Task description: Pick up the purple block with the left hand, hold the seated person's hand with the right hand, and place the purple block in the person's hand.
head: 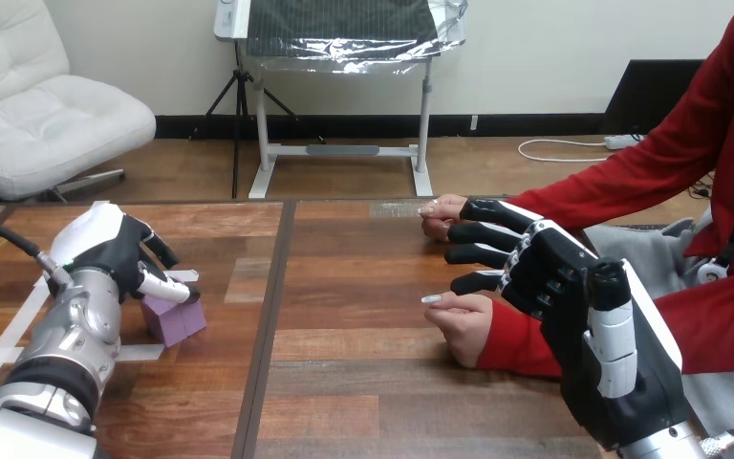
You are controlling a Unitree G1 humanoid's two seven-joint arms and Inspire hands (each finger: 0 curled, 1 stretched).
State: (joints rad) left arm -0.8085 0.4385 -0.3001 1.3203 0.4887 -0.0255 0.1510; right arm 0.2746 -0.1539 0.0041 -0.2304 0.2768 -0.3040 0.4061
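A purple block stands on the wooden table at the left. My left hand is over it from the left, thumb laid across its top and fingers curled above and behind it. At the right my right hand reaches leftward with straight fingers. The person's farther hand lies just behind those fingertips, not touching them; its wrist is hidden by my hand. The person's nearer hand, a loose fist in a red sleeve, rests on the table just below my fingers.
A dark seam runs down the table between its two halves. White tape marks lie on the wood around the block. The person's red sleeves cross the table's right side.
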